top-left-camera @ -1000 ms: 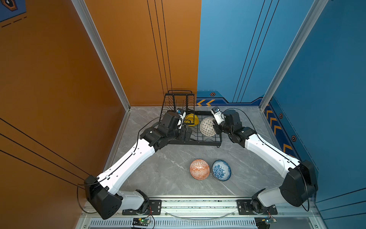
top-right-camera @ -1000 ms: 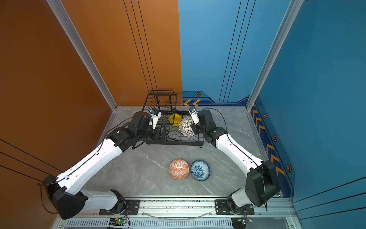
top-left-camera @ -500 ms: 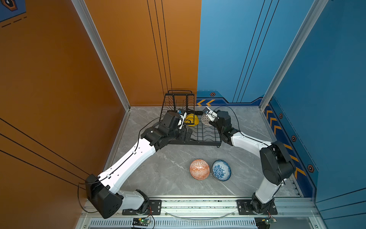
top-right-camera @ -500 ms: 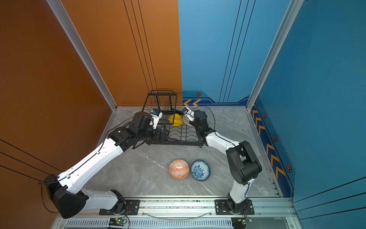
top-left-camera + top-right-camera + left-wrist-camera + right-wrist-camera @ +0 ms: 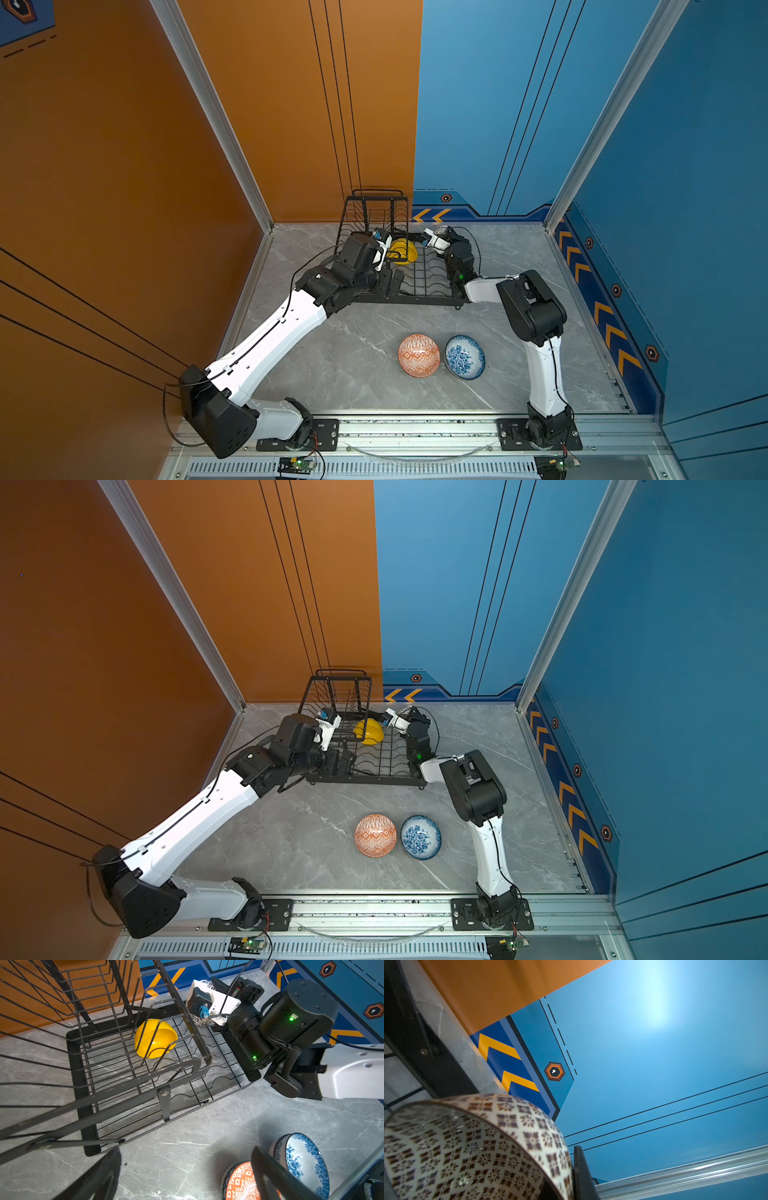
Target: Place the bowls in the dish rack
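Top views first. The right claw [image 5: 444,233] is pinching the dark-patterned bowl [image 5: 441,229] at the far right corner of the dish rack [image 5: 419,297]. The free tray slots are lying to that claw's left and back toward its own arm, on the side of the yellow bowl [image 5: 369,732], which is resting in the tray below the raised basket. The left claw [image 5: 394,281] is hanging wide and empty at the rack's near edge, well apart from the held bowl, so I am judging the right arm the nearer one for the set-down. The orange bowl [image 5: 419,355] and blue bowl [image 5: 464,357] are sitting side by side on the table, well on the near side of both claws. The left wrist view is showing what the top views are hiding. The wire floor between the yellow bowl and the right claw's corner is lying bare, and the patterned bowl is peeping out around the right wrist's camera block about level with the rim. Whether it is inside the rim or over it, I cannot tell. The left fingers [image 5: 270,1166] are framing nothing. The right wrist view alone is showing the grip. One dark finger [image 5: 580,1169] is pressing the bowl's wall, the bowl's inside is facing the camera, and the rack's frame is lying just beside it.
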`<state>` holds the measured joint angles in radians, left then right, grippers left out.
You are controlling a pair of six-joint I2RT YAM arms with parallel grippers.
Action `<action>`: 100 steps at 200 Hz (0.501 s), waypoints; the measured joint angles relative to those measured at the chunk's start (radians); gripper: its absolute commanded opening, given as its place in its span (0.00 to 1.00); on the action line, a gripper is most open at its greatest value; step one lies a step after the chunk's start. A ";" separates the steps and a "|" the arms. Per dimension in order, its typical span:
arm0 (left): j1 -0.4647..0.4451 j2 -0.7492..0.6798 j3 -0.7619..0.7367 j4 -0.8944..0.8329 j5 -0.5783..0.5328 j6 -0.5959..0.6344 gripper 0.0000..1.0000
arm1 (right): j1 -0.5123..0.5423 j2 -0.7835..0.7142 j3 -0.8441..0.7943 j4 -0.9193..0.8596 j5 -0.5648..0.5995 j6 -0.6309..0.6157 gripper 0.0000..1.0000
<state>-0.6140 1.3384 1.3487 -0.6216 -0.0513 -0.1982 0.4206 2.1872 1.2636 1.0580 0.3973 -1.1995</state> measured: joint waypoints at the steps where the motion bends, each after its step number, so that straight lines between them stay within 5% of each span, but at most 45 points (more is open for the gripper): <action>1: 0.000 0.000 0.000 0.000 0.000 0.000 0.98 | 0.000 0.002 0.002 0.004 0.000 -0.003 0.00; 100: 0.000 -0.002 0.000 0.000 0.000 0.000 0.98 | 0.006 0.103 0.047 0.124 -0.029 -0.130 0.00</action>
<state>-0.6140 1.3369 1.3487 -0.6216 -0.0513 -0.1982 0.4263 2.2902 1.3102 1.1824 0.3683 -1.3293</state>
